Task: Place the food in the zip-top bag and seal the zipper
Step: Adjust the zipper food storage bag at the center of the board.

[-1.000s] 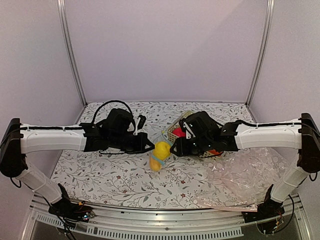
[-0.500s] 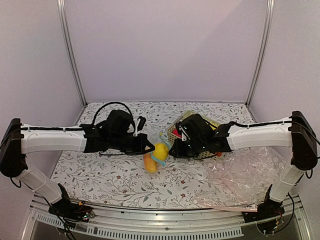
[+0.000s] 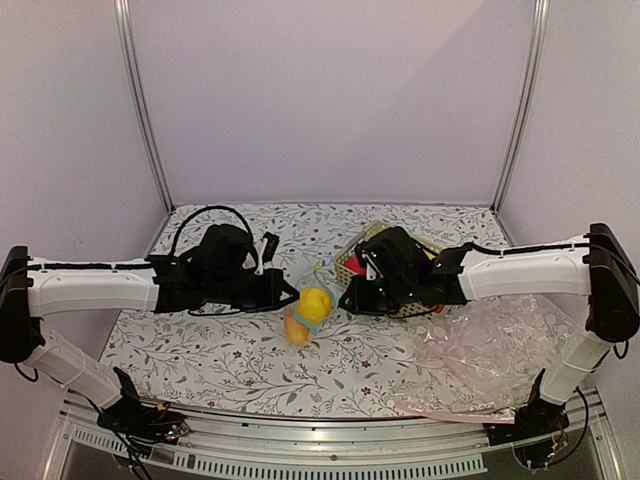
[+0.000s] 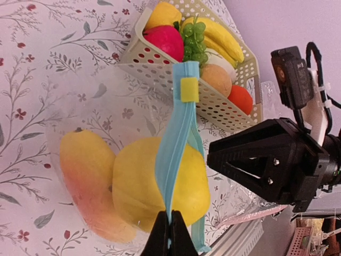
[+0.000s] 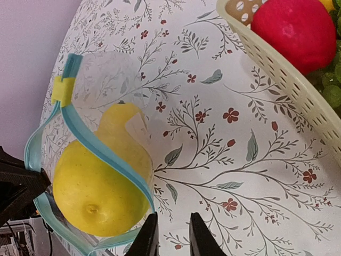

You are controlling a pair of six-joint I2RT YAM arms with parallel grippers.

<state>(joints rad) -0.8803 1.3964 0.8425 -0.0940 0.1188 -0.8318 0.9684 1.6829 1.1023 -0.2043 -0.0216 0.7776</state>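
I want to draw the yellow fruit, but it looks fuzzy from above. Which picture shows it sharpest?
Top view: the yellow fruit is small and soft-edged. Left wrist view: it is big and sharp, with the blue zipper crisp across it. Right wrist view: sharp too and evenly lit, its dimple showing. Either wrist view works for drawing.
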